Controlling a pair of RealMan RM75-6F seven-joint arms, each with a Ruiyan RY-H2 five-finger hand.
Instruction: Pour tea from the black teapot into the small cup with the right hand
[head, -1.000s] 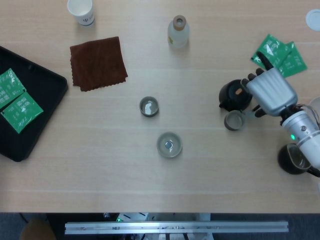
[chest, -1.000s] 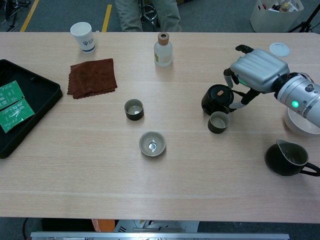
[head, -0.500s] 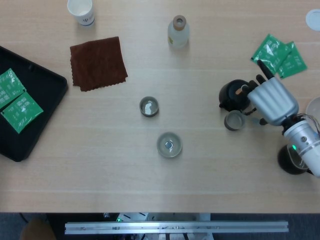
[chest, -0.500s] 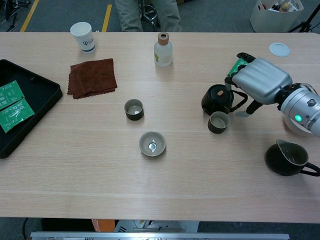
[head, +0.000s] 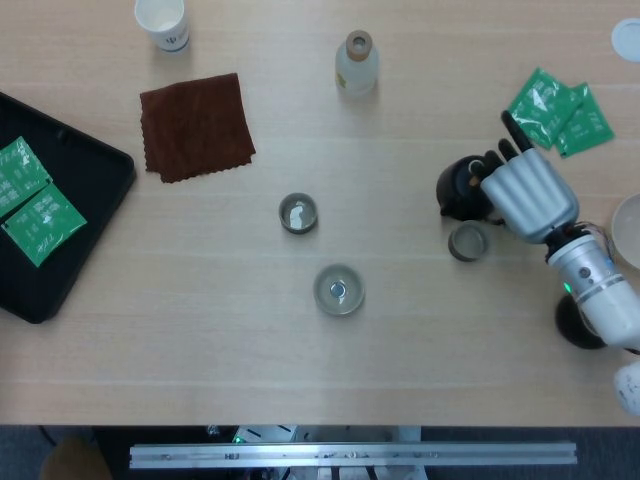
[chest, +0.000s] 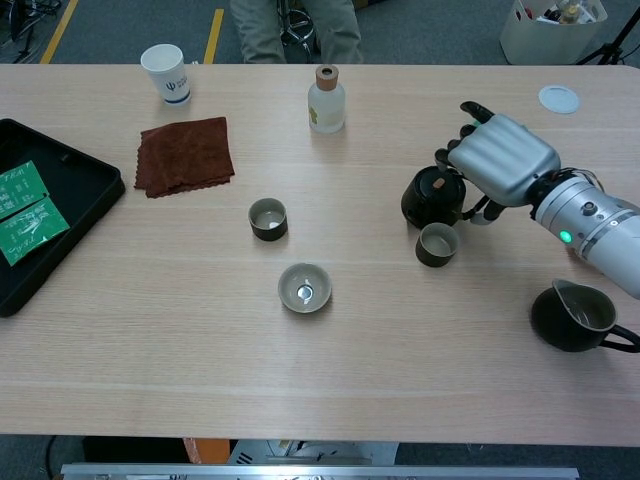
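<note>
While the right robot hand (grip unclear) covers the black teapot, a small cup sits beside.

Both views are bright and evenly lit, with soft light that seems to come from above. Shadows are short and weak; in the chest view a small soft shadow lies under the right hand and beside the black teapot. The pale table shows no strong glare, only a mild sheen on the silver back of the hand. Focus is sharp from centre to edges. The head view looks slightly softer and a little grainy.
</note>
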